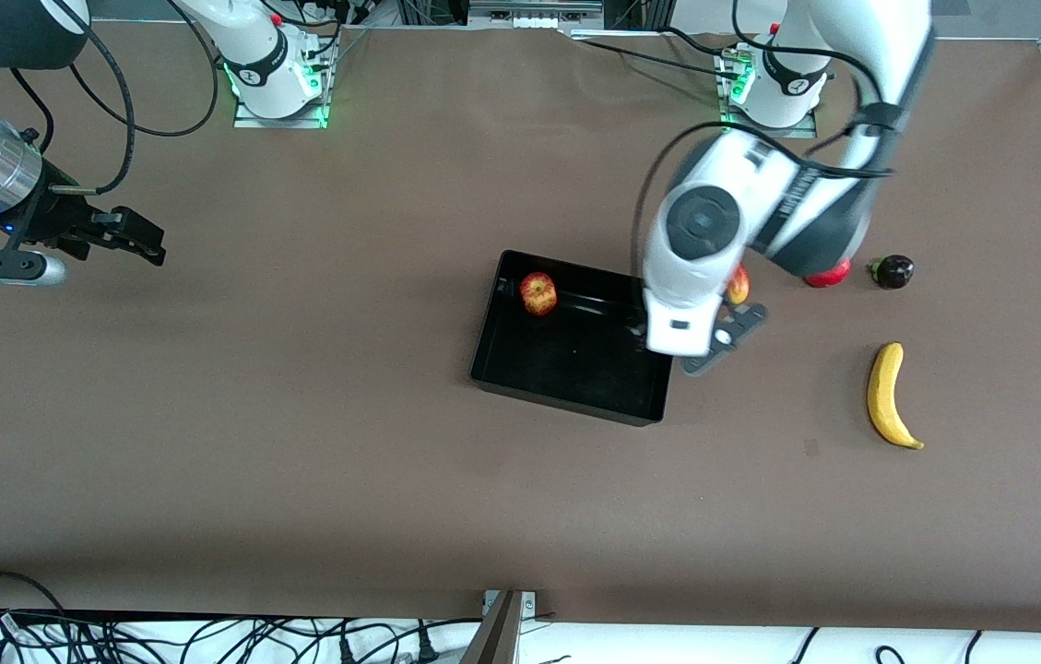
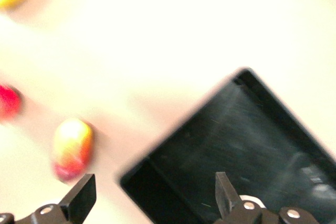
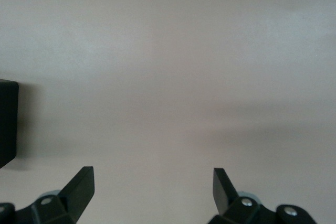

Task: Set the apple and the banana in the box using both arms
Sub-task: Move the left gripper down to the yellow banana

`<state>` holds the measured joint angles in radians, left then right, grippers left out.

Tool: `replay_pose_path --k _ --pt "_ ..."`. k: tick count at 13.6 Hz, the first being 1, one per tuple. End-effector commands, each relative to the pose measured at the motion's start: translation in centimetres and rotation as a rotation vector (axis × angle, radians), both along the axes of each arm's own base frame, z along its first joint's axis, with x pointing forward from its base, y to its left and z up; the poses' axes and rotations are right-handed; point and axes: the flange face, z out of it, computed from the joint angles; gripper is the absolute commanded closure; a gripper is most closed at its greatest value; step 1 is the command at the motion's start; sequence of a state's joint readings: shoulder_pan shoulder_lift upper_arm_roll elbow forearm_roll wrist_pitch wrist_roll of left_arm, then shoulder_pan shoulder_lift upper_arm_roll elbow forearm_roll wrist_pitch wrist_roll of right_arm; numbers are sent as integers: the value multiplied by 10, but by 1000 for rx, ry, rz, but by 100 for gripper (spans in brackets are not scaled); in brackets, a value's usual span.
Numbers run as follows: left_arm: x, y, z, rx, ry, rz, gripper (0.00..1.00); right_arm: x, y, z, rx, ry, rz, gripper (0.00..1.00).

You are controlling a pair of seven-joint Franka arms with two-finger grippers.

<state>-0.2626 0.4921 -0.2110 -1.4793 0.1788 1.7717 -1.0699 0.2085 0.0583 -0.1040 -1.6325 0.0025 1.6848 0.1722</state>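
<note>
Over the box (image 1: 566, 364) wall: left gripper (image 1: 730, 334) hovering, jaws wide, empty. Inside: apple (image 1: 538, 293) lying. Beside, toward left arm's end: banana (image 1: 889, 397). Well apart: right gripper (image 1: 128, 235) waiting, jaws wide.

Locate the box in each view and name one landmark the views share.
Front view: box at table centre, apple inside.
Left wrist view: box under the open left gripper.
Right wrist view: one box corner at the edge.
Shared landmark: the box's black wall.

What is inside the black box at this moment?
The box holds only the apple, in the corner nearest the robots' bases. The left pincer, open and empty, and its wrist cover the box's edge toward the banana, which lies outside on the table.
</note>
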Motion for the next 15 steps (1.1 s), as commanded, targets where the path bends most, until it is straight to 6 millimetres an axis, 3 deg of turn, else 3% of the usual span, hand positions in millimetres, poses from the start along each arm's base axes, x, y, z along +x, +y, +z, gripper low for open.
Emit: replay_pose_path --k 1,2,5,6,12,15 --pt "37 98 -18 -32 96 -208 0 4 2 8 -3 -23 1 0" --pt "49 140 -22 -27 93 -279 0 4 3 6 -3 -23 3 0" --pt "76 231 -50 -51 81 -522 0 4 4 6 -3 -26 16 0" --pt "80 252 -61 -66 84 -580 0 4 4 6 -1 -26 16 0" --pt "87 335 -146 -125 70 -811 0 5 2 6 -2 -25 13 0" --pt "81 373 -172 -100 55 -821 0 5 2 6 -2 -25 13 0"
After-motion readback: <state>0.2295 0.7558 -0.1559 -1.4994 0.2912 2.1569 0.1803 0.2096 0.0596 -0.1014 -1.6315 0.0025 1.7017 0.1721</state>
